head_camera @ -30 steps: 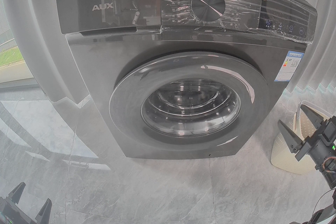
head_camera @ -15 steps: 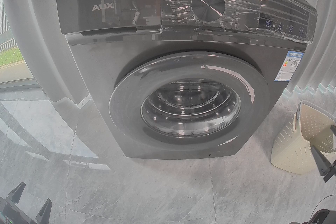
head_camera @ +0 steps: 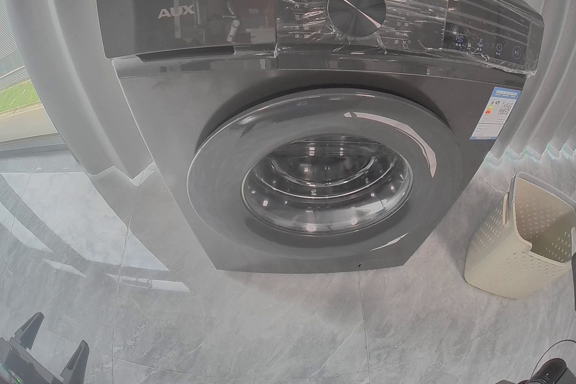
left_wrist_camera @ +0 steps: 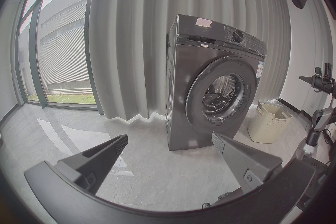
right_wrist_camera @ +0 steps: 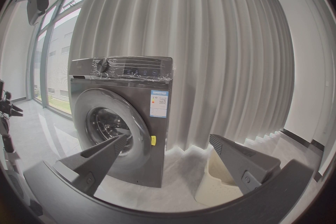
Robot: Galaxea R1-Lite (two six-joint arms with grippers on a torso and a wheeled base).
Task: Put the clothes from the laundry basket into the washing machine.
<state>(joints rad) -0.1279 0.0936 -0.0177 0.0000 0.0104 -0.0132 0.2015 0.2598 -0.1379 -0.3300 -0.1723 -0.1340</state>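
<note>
Overhead, the grey washer (head_camera: 324, 103) faces me, its round glass door shut and film over its panel. The cream perforated basket (head_camera: 510, 259) stands just right of it. My left gripper (head_camera: 59, 331) sits low, well left of the washer. From my left wrist, its jaws gape, released. From my right wrist, my right gripper (right_wrist_camera: 167, 137) is likewise spread wide beside the washer, near the basket.

Left pincer (head_camera: 54, 340): low, fingertips apart, over the grey tiled floor (head_camera: 252, 331). Washing machine (head_camera: 168, 103): well ahead of the pincer and to its right, round door (head_camera: 222, 163) shut, steel drum visible through the glass. Laundry basket (head_camera: 498, 259): cream, perforated, on the floor far to the pincer's right, just beside the machine.
</note>
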